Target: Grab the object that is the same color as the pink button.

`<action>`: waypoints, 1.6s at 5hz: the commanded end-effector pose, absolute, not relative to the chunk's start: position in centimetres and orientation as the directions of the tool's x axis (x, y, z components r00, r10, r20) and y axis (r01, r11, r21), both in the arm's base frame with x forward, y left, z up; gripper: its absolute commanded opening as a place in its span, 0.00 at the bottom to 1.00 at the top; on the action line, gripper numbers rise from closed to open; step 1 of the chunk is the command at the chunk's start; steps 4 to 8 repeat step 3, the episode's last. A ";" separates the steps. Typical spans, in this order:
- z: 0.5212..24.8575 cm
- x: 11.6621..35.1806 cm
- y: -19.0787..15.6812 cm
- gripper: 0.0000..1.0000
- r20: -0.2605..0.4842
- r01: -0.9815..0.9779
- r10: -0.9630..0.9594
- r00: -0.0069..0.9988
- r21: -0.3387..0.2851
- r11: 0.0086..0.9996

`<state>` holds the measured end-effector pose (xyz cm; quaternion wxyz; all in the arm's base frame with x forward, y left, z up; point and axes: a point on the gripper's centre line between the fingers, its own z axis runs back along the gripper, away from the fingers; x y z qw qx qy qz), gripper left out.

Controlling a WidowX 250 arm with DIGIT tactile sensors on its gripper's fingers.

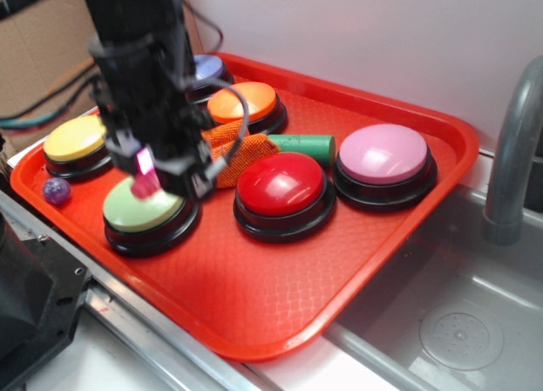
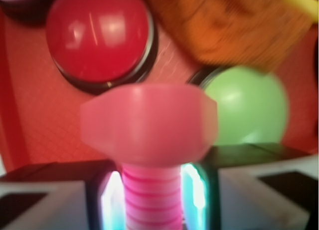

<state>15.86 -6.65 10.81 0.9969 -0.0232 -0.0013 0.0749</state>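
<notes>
Hand (image 1: 146, 175) is pinching the pink bolt (image 2: 149, 135) by its ridged shaft, just above the green button (image 1: 144, 211), at 9 o'clock from the red button (image 1: 281, 184).

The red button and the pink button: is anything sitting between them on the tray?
No. In the exterior view the red button and the pink button sit almost base to base, only a sliver of tray between. The green cylinder lies behind that gap.
</notes>
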 end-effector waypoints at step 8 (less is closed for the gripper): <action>18.4 17.4 -0.7 0.00 0.114 -0.044 0.053 0.992 -0.077 0.996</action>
